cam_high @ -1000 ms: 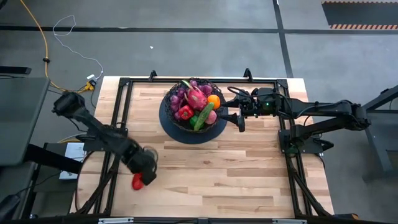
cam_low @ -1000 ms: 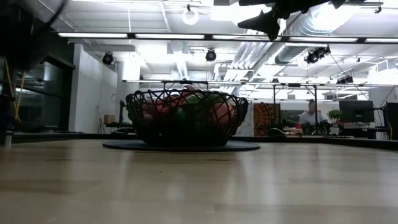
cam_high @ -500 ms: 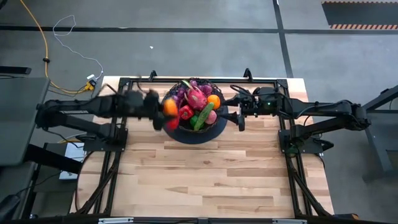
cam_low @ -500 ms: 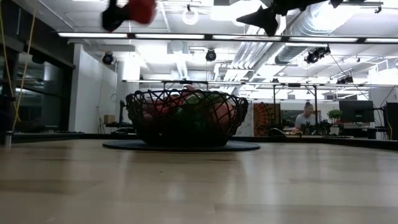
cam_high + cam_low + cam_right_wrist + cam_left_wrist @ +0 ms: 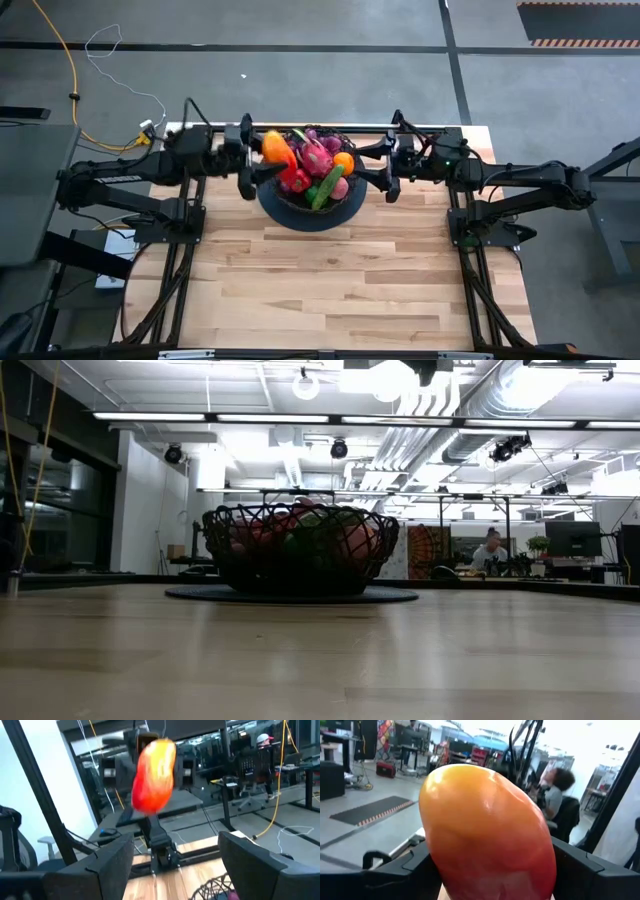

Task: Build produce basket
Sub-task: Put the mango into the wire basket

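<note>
Wooden bench (image 5: 330, 280) carrying black wire-mesh basket (image 5: 311, 186) near far edge; my left gripper (image 5: 262, 160) gripping orange-red mango (image 5: 275, 147) over rim; right gripper (image 5: 378, 172) spread, holding nothing.

The black wire basket (image 5: 352, 192) is sitting at the table's far middle, heaped with produce (image 5: 318, 165); an orange-red fruit (image 5: 274, 146) is hanging over its left rim.

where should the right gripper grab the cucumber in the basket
Grip the cucumber across its narrow middle, coming straight down from above. It lies slanted on top of the pile in the basket, long sides exposed, fruit close around, so the jaws should probably close across its width.
</note>
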Available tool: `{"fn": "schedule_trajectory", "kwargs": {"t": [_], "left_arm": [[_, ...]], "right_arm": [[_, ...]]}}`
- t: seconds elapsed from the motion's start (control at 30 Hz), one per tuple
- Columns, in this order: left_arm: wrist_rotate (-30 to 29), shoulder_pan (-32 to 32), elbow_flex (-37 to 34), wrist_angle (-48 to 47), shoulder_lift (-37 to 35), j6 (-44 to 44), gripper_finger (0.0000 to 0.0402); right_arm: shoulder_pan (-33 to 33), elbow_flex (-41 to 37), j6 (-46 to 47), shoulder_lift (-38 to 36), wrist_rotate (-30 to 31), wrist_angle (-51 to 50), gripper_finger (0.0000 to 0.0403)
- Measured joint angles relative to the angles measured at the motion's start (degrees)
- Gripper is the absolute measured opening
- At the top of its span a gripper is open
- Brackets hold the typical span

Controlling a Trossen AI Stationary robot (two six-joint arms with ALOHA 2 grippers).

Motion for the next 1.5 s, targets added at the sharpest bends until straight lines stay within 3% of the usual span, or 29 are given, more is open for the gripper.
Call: {"fn": "schedule_trajectory", "kwargs": {"t": [0.23,0.87,1.17,1.5], "left_arm": [[-6.7,-5.0,-4.9,6.8,1.3,-0.9,0.0269],[-8.9,-4.6,-4.9,8.0,2.5,0.9,0.0269],[-9.6,2.0,1.1,-9.8,15.7,-5.6,0.0269],[-10.5,2.3,1.4,-21.7,28.7,-15.2,0.0269]], "right_arm": [[0.0,0.0,0.1,0.0,0.0,0.8,0.0279],[0.0,0.0,0.3,0.0,0.0,1.0,0.0279],[0.0,0.0,0.8,0.0,0.0,1.3,0.0279],[0.0,0.0,0.8,0.0,0.0,1.4,0.0279]]}}
